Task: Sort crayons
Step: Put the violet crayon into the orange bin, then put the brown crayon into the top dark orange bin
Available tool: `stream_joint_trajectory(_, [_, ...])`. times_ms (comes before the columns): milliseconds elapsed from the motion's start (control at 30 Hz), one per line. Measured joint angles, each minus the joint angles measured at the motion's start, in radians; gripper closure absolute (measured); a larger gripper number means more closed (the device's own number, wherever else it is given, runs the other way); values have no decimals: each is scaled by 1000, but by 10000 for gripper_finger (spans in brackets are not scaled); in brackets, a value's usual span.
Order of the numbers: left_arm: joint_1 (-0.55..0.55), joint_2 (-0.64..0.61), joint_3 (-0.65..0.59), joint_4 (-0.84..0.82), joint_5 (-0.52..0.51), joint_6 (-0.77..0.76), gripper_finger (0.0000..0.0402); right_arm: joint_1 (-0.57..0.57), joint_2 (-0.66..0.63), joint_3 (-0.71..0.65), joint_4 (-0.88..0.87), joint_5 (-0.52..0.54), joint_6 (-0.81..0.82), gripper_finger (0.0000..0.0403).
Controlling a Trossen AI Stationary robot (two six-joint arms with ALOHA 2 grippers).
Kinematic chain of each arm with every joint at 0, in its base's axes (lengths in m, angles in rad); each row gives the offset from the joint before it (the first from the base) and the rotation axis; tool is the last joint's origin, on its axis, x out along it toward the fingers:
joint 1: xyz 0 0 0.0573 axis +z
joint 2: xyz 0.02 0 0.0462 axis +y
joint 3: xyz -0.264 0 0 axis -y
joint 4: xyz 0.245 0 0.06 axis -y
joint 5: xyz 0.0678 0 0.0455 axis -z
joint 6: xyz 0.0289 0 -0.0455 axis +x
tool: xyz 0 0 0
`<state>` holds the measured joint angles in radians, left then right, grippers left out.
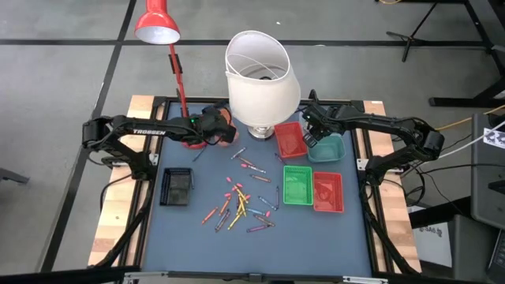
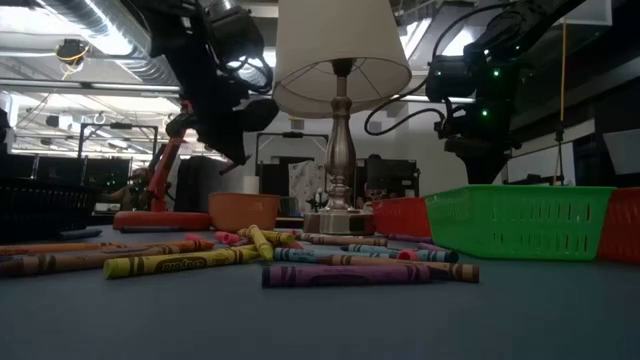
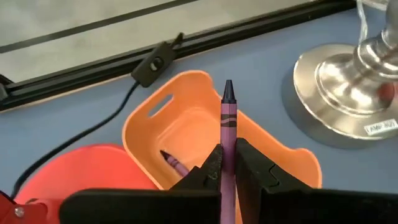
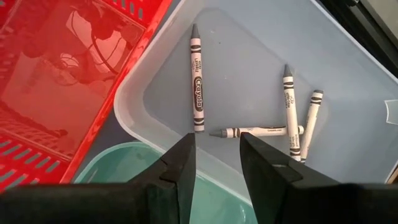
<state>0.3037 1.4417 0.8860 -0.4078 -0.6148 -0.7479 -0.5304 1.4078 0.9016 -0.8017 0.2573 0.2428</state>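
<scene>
Several crayons [image 1: 241, 201] in mixed colours lie loose on the blue mat at the table's middle. My left gripper [image 3: 227, 165], at the far left by the lamps [image 1: 219, 128], is shut on a purple crayon [image 3: 227, 118] above an orange tray [image 3: 186, 124]. Another purple crayon [image 3: 173, 163] lies in that tray. My right gripper [image 4: 216, 149] is open and empty above a clear tray [image 4: 261, 81] holding several grey crayons [image 4: 197, 87]; it also shows in the high view [image 1: 314, 136]. My left gripper pinches the purple crayon's shaft [image 3: 227, 144] between its two fingers. The crayon lies along the fingers, and its pointed tip [image 3: 228, 87] sticks out past the fingertips. It is lifted clear, over the orange tray.
A white-shaded lamp [image 1: 260, 75] on a silver base [image 3: 348, 93] stands at the far middle, and a red lamp's base [image 1: 189, 142] and cord are beside the orange tray. There are red trays [image 1: 289, 138] [image 1: 327, 192], a green tray [image 1: 297, 185], a teal tray [image 1: 327, 148] and a black tray [image 1: 176, 187].
</scene>
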Motion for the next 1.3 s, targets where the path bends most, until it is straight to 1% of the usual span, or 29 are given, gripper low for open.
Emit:
stream_joint_trajectory(167, [17, 7, 0, 1, -3, 0, 383, 0, 0, 0, 0, 0, 0, 279])
stream_joint_trajectory(467, [30, 8, 0, 5, -9, 35, 331, 0, 0, 0, 6, -1, 0, 279])
stream_joint_trajectory(633, [16, 8, 0, 32, 0, 52, 324, 0, 0, 0, 26, -3, 0, 279])
stream_joint_trajectory(833, [-45, 8, 0, 65, 6, 53, 327, 0, 0, 0, 35, -8, -1, 279])
stream_joint_trajectory(1100, [-160, 8, 0, 67, 9, 54, 327, 0, 0, 0, 48, -8, -1, 279])
stream_joint_trajectory(1300, [-234, 8, 0, 67, 102, 53, 327, 0, 0, 0, 48, -9, -1, 279])
